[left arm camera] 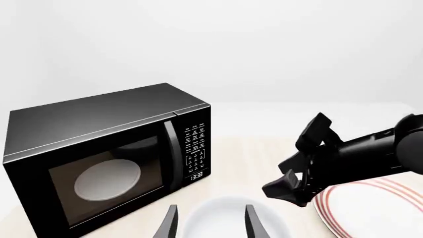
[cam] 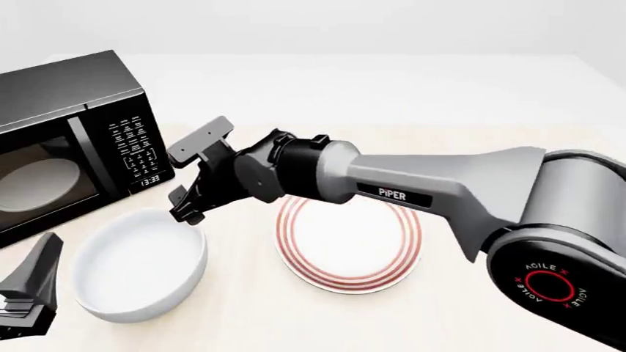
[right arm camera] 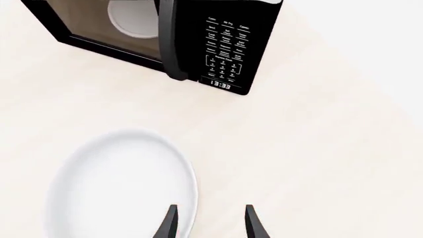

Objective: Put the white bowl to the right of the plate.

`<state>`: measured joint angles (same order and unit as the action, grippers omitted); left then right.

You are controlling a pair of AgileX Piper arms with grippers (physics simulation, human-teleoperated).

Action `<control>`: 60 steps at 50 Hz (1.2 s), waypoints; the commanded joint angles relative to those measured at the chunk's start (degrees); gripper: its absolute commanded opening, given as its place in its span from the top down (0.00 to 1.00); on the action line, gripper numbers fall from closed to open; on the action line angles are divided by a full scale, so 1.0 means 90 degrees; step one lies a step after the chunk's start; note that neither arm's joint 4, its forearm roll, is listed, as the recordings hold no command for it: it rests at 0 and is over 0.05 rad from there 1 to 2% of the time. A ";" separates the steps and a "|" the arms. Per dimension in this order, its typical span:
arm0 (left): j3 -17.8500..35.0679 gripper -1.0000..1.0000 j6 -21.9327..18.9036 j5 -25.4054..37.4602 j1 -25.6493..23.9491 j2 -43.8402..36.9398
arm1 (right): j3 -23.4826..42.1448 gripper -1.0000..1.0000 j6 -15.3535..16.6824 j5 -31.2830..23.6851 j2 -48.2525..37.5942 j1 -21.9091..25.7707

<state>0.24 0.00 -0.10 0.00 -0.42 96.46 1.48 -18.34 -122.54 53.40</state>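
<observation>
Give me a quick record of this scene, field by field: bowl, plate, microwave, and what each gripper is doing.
white bowl: on the table, left of the plate, not held
plate: flat on the table, right of the bowl, partly under the right arm
microwave: far left, door shut, clock reads 13:33
right gripper: open, above the bowl's far right rim
left gripper: open, near the bowl, holding nothing
</observation>
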 commanded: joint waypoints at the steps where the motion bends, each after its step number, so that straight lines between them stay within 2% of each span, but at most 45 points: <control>1: 0.0000 0.00 0.0000 0.0000 0.0000 0.0000 | 0.0202 0.00 -0.0149 -0.0006 -0.0264 0.0121; 60: 0.0000 0.00 0.0000 0.0000 0.0000 0.0000 | 0.0123 0.00 -0.0663 0.0283 -0.0825 0.0228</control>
<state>0.24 0.00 -0.10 0.00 -0.42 97.92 -3.66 -16.31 -129.45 55.16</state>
